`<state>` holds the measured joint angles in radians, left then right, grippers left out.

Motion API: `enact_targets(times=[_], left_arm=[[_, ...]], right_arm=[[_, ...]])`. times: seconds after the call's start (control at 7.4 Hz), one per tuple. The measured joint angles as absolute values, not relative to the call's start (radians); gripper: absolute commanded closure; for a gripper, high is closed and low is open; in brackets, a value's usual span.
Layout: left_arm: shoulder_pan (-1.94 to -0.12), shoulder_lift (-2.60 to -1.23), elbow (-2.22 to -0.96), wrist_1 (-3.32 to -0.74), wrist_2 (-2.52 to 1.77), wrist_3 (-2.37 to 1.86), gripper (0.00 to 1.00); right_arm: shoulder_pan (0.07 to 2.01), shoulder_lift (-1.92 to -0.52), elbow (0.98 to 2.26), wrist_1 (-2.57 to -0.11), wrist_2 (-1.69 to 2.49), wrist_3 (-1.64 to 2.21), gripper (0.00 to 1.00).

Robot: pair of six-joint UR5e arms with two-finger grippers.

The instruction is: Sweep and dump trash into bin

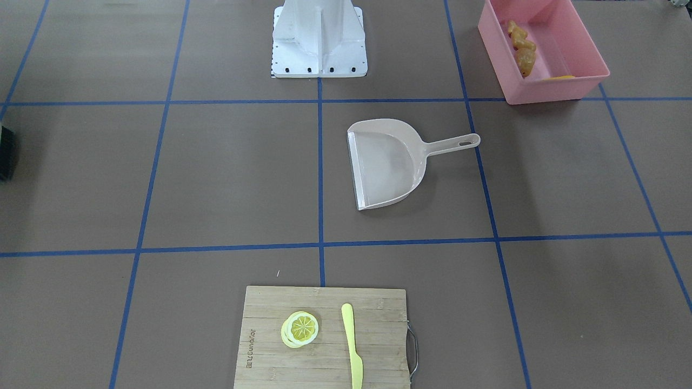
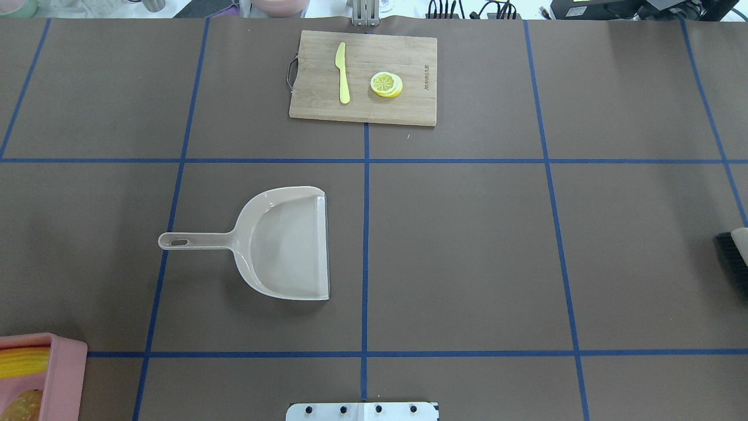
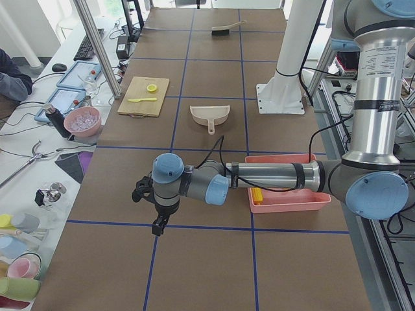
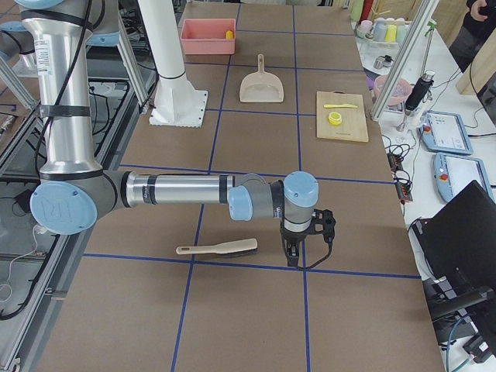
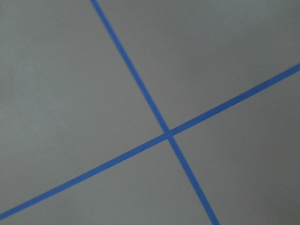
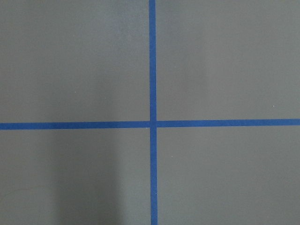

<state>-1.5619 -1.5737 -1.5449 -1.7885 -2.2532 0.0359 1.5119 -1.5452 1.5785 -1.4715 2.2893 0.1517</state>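
Knobbly tan ginger root (image 1: 523,47) and long yellow corn cob (image 2: 23,362) sit in the pink rectangular plastic tub (image 1: 562,89), well off the handle end of the beige plastic dustpan (image 1: 386,167). No potato confirmed, tub wall may hide it. Left gripper (image 3: 157,223) and right gripper (image 4: 293,252) both empty; can't tell opening on either, side views only. Risk: left forearm (image 3: 272,176) seems to cross over the tub; a low retract could clip its wall and spill trash.

The brown table (image 2: 467,245) bears a dustpan (image 2: 286,245), pink bin (image 1: 562,89), cutting board (image 2: 409,64) and brush (image 4: 225,248).
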Motion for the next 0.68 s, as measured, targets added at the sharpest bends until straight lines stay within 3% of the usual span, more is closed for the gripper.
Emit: enact_targets(times=[0.68], left_arm=[[-1.581, -1.555, -1.566, -1.748, -2.335, -0.218, 0.01]], right_arm=[[1.511, -1.545, 1.575, -1.47, 2.289, 0.153, 0.0]])
